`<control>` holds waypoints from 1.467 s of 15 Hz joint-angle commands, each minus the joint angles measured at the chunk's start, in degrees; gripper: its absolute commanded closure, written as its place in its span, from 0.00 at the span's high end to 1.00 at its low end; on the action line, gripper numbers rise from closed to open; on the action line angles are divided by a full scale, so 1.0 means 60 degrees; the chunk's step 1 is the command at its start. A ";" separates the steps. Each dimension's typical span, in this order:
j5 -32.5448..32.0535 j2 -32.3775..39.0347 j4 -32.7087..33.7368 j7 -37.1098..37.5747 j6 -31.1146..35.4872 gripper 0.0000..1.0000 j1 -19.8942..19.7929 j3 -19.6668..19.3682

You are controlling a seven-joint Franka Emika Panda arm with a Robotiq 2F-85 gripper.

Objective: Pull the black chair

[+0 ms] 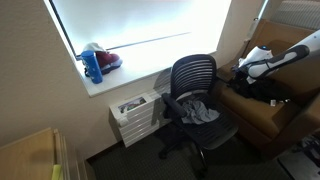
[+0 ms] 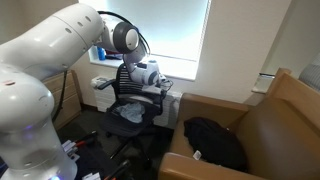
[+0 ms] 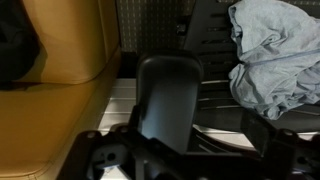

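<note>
The black chair (image 1: 193,78) with a slatted back stands under the window and has a grey cloth (image 1: 200,112) on its seat; it also shows in an exterior view (image 2: 128,92). My gripper (image 1: 243,70) is at the chair's armrest on the brown armchair's side, as an exterior view (image 2: 158,80) shows too. In the wrist view the black armrest pad (image 3: 166,95) stands between the two dark fingers of the gripper (image 3: 185,152). The fingers look spread apart and not closed on the pad. The grey cloth (image 3: 275,55) lies at the upper right.
A large brown armchair (image 1: 262,112) stands close beside the chair, with a black garment (image 2: 215,140) on its seat (image 2: 275,125). A white radiator (image 1: 135,115) sits under the sill. A blue bottle (image 1: 93,66) and a red item (image 1: 109,60) stand on the sill.
</note>
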 commanded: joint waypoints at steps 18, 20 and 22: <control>-0.0058 -0.0034 0.0320 0.0224 -0.0051 0.36 0.0039 -0.0252; -0.0020 -0.0007 0.0385 0.0374 0.0020 0.48 0.0087 -0.0297; -0.0009 0.0022 0.0436 0.0486 -0.0002 0.62 0.0126 -0.0338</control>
